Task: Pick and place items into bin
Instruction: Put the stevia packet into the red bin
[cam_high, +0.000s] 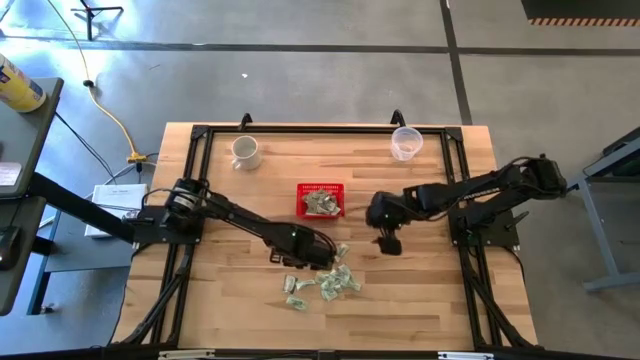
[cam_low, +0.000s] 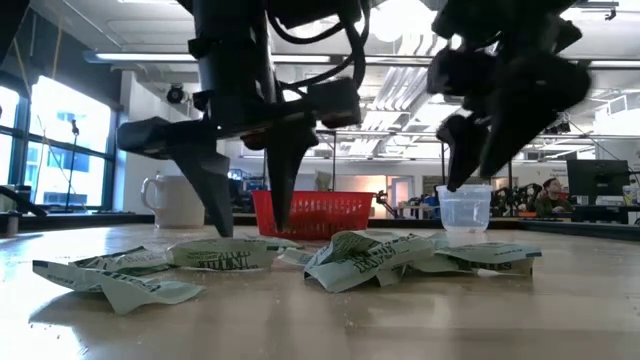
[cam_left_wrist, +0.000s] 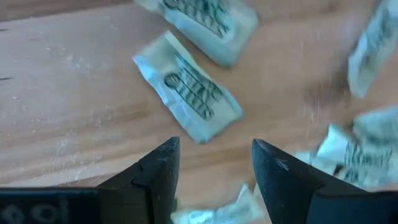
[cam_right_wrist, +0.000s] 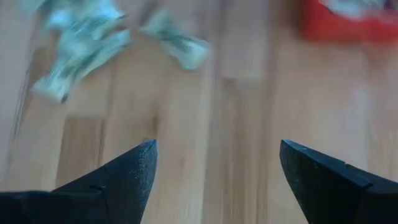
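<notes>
Crinkled green-and-white wrappers lie scattered on the wooden table just in front of the red basket, and a few already sit inside it. Now the left gripper is down low over the far left edge of the pile, fingers parted with nothing between them, and its wrist view shows one flat wrapper lying just ahead of the tips. Over on the other side the right gripper hangs above bare wood beside the basket, jaws spread wide and empty. From where I stand these wrappers look feather-light and floppy, thin enough to slide or fold if nudged, hardly fragile, but awkward because they lie so flat. My guess is a raised crease or a curled edge is the place to pinch, tips pressed right to the wood. A white mug and a clear plastic cup stand at the far side, well apart from the action.
</notes>
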